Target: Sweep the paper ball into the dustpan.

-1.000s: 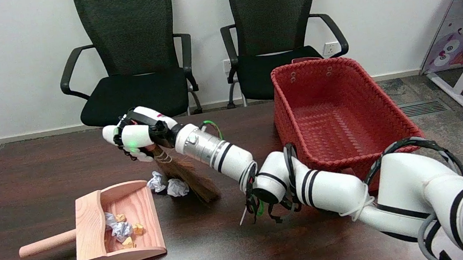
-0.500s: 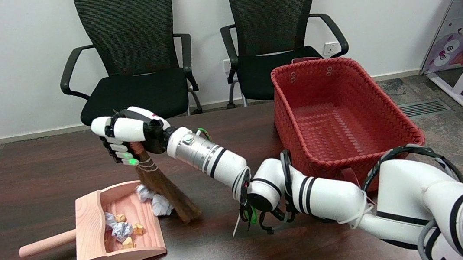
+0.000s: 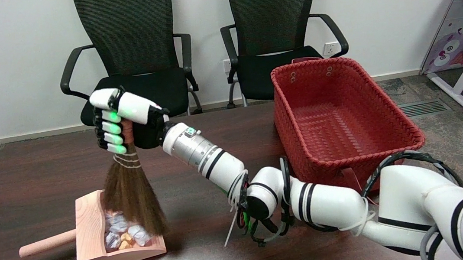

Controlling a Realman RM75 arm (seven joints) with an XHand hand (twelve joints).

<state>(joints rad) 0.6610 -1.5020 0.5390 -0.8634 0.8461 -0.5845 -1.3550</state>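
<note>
My right hand (image 3: 123, 118) grips the handle of a small brown straw broom (image 3: 131, 198) and holds it nearly upright. The bristles hang down into the wooden dustpan (image 3: 92, 246) at the table's left front. White crumpled paper balls (image 3: 138, 233) lie inside the pan, together with small orange scraps (image 3: 125, 241), just left of and below the bristle tips. The bristles hide part of the pan's floor. The pan's round handle (image 3: 46, 243) points left.
A red woven basket (image 3: 334, 114) stands on the table's right side, close behind my right forearm. Two black office chairs (image 3: 136, 58) are behind the table's far edge. Dark wooden tabletop (image 3: 36, 178) spreads around the pan.
My right hand has swung left and risen, turning the broom from slanted to nearly upright. The two paper balls went from the table beside the pan's mouth into the pan.
</note>
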